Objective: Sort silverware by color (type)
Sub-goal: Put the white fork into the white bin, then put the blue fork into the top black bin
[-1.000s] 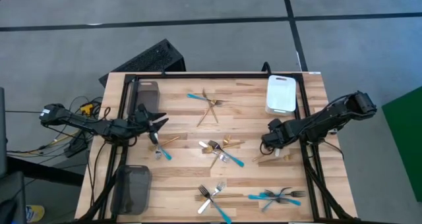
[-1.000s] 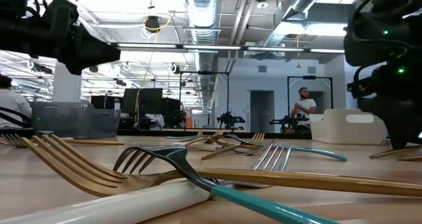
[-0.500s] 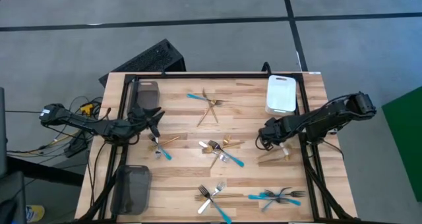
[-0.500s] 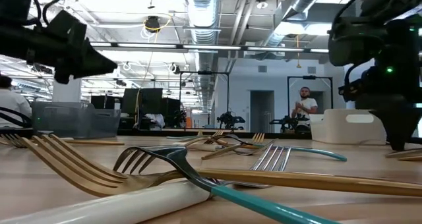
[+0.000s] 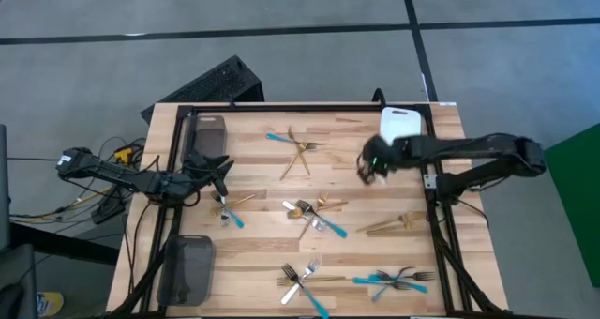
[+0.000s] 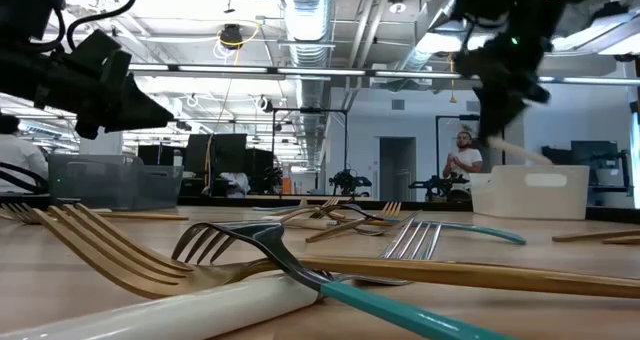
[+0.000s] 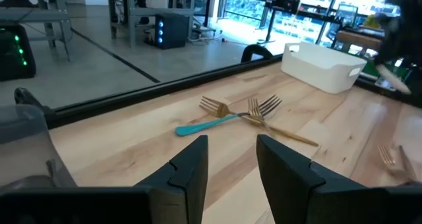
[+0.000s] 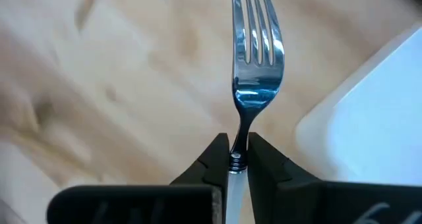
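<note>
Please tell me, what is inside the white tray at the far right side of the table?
In the high view the white tray shows only its pale floor; no silverware is visible in it. The right tool beside it, holding a silver fork, covers its near left corner.

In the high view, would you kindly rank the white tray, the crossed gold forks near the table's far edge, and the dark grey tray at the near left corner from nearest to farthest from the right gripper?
Measured from the right gripper, which holds a silver fork:
1. White tray, right beside it at the far right.
2. Crossed gold forks, further left, near the far edge.
3. Dark grey tray, at the near left corner.
</note>
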Controlling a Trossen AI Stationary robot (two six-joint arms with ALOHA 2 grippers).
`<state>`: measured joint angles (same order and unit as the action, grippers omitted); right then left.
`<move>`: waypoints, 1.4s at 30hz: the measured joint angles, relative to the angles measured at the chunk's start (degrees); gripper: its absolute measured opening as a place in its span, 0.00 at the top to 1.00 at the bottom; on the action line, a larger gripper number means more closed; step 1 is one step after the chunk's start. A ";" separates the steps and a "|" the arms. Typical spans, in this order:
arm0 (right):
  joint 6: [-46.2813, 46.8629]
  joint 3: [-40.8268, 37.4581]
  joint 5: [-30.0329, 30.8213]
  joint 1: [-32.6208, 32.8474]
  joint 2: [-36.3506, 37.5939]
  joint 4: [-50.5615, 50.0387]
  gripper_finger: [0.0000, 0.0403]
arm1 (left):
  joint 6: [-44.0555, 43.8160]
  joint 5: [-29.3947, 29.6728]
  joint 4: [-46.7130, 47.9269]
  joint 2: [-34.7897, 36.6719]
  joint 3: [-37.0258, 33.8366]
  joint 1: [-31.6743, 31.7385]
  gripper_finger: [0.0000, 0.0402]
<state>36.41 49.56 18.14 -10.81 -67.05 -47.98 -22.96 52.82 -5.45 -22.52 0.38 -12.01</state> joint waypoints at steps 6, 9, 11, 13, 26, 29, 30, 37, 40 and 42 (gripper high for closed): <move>-8.36 2.40 3.74 -16.69 5.35 0.86 0.87 | -0.95 -0.06 1.49 0.00 0.00 0.02 0.70; -10.51 2.34 6.76 -24.66 4.65 -0.53 0.87 | -2.31 -0.39 1.49 0.02 0.00 0.02 0.70; -11.12 2.34 8.56 -27.99 3.34 -0.83 0.87 | -2.82 -1.51 1.47 0.00 0.00 0.02 0.70; -12.25 2.34 9.67 -30.14 1.64 -1.03 0.86 | -2.80 -2.37 1.33 -0.17 0.02 0.02 0.70; -19.29 2.32 5.01 -32.59 -4.48 -1.76 0.57 | -6.19 -3.69 1.15 -7.71 0.04 0.02 0.70; -20.27 2.32 4.67 -32.01 -4.15 -2.03 0.51 | -7.09 -3.57 1.02 -9.75 0.03 0.02 0.70; -20.29 2.32 4.47 -31.42 -3.75 -2.17 0.50 | -7.28 -3.54 1.01 -10.37 0.02 0.02 0.70; -18.52 2.32 4.24 -20.76 0.72 -1.70 0.49 | -6.53 -4.92 0.88 -12.81 0.02 0.02 0.70; -16.32 2.32 4.25 -14.36 2.33 0.50 0.50 | -7.04 -5.63 0.68 -12.74 0.02 0.02 0.70; -15.05 2.32 4.27 -10.01 2.75 2.63 0.51 | -7.79 -6.59 -0.56 -12.57 0.02 0.06 0.70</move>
<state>21.35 51.88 22.41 -20.82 -64.30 -45.36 -30.75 46.23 -6.01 -35.09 0.40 -11.95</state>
